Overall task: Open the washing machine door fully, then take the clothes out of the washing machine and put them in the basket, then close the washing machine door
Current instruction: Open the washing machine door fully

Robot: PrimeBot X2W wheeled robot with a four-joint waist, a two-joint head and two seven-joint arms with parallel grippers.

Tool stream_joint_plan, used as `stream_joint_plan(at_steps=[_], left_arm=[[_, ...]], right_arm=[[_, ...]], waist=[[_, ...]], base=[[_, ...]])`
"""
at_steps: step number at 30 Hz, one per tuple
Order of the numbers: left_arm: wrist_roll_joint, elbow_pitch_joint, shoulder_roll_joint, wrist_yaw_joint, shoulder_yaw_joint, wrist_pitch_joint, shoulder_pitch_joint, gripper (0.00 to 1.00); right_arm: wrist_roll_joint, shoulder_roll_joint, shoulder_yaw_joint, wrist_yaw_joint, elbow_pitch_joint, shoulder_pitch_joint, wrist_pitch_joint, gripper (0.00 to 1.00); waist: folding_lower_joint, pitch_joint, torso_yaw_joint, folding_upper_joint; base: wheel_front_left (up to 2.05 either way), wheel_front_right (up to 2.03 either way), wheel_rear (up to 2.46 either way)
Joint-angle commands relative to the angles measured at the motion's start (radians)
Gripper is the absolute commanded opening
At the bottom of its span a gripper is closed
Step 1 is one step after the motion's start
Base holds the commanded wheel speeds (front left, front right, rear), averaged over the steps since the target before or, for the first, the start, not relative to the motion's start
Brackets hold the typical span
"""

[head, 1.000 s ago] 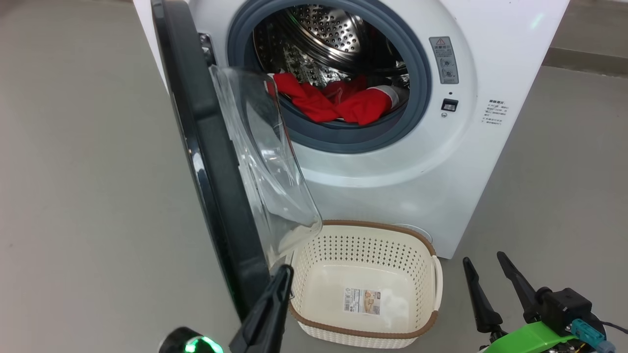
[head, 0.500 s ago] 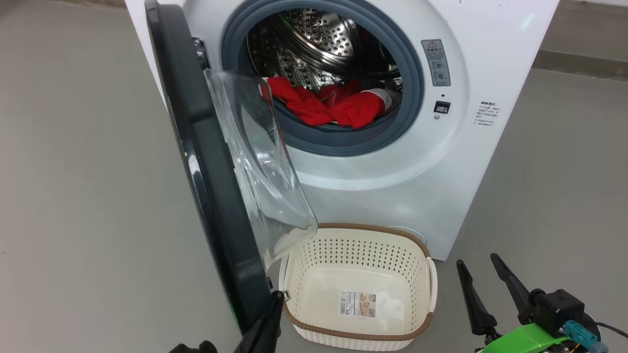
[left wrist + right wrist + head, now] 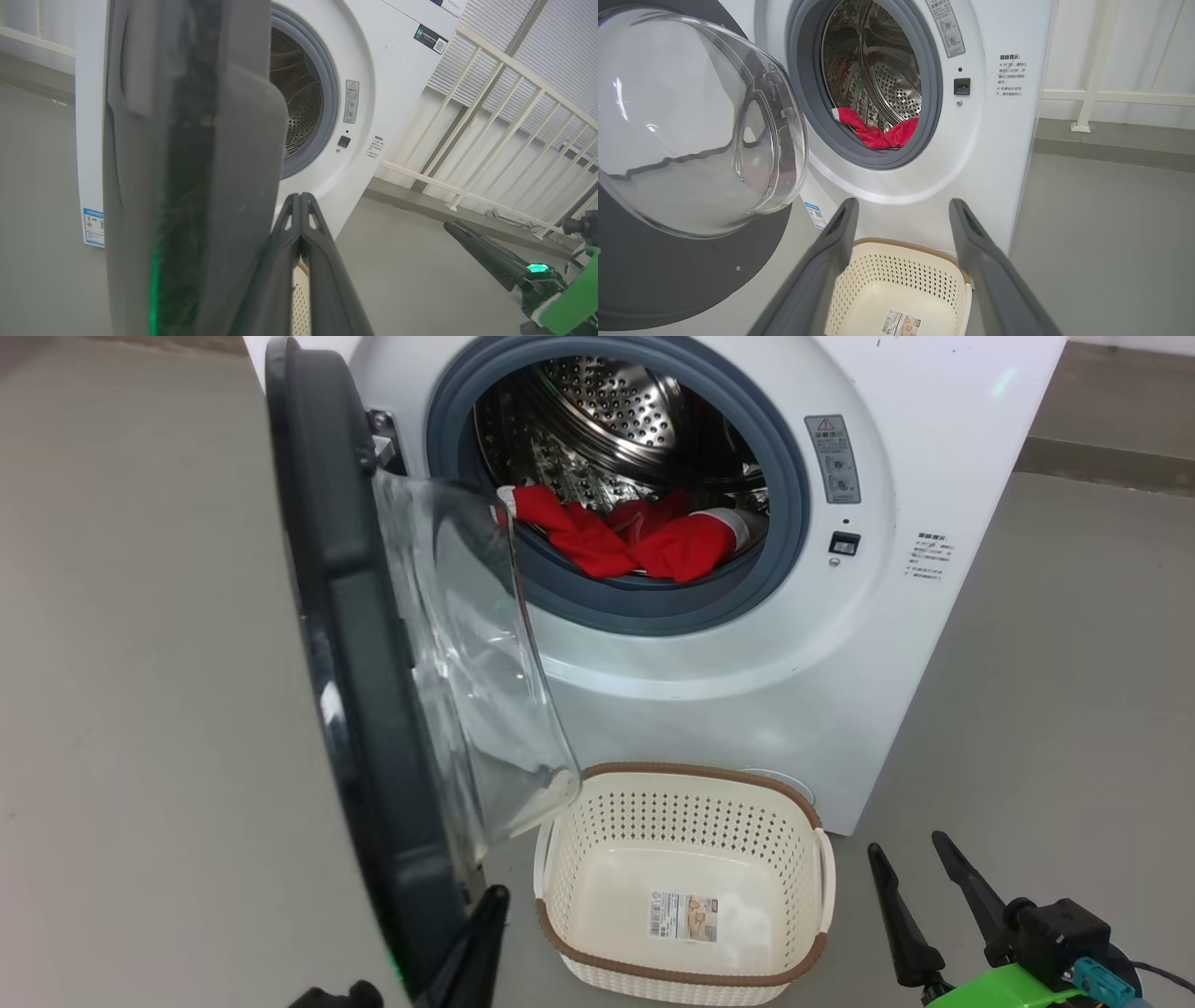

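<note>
While the washing machine door [image 3: 345, 644] stands open, the clothes [image 3: 644, 537] lie heaped at the drum's front lip inside the washing machine [image 3: 747, 691], above the empty basket [image 3: 691, 770]. We judge them soft, light and limp, so we would pinch a raised fold. The left claw [image 3: 301, 205] is pressed closed on nothing, just beside the door's rim. The right claw [image 3: 906, 847] gapes wide, empty.

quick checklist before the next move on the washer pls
1. Door fully open: not ok, it stands about square to the washer front.
2. Left gripper shut beside the door's edge: ok; contact, cannot tell.
3. Right gripper open and empty: ok.
4. Basket empty, below the opening: ok.
5. Clothes lying at the washer's mouth: ok.
</note>
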Motion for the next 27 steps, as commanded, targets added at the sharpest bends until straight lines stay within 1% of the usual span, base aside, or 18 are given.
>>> stream_joint_plan(at_steps=[1,8,15,25,27], left_arm=[[0.008,-0.022,0.010,0.015,0.080,-0.006,-0.024,0.00],[0.020,-0.048,0.010,0.014,0.143,-0.006,-0.001,0.00],[0.028,-0.072,0.010,0.025,0.215,-0.006,0.018,0.00],[0.027,-0.061,0.010,0.039,0.348,-0.006,0.003,0.00],[0.028,-0.060,0.010,0.041,0.362,-0.006,0.002,0.00]], right_arm=[[0.003,-0.005,0.026,0.007,-0.026,-0.017,-0.009,1.00],[-0.004,-0.009,0.027,0.007,-0.030,-0.026,-0.009,1.00],[-0.008,-0.015,0.025,0.007,-0.032,-0.034,-0.009,1.00],[-0.020,-0.022,0.021,0.007,-0.035,-0.050,-0.009,1.00],[-0.023,-0.023,0.020,0.007,-0.038,-0.052,-0.009,1.00]], waist=[[0.0000,0.004,0.005,0.0000],[0.0000,0.027,0.026,0.0000],[0.0000,0.042,0.045,0.0000],[0.0000,0.059,0.058,0.0000],[0.0000,0.060,0.058,0.0000]], base=[[0.00,0.00,0.00],[0.00,0.00,0.00],[0.00,0.00,0.00],[0.00,0.00,0.00],[0.00,0.00,0.00]])
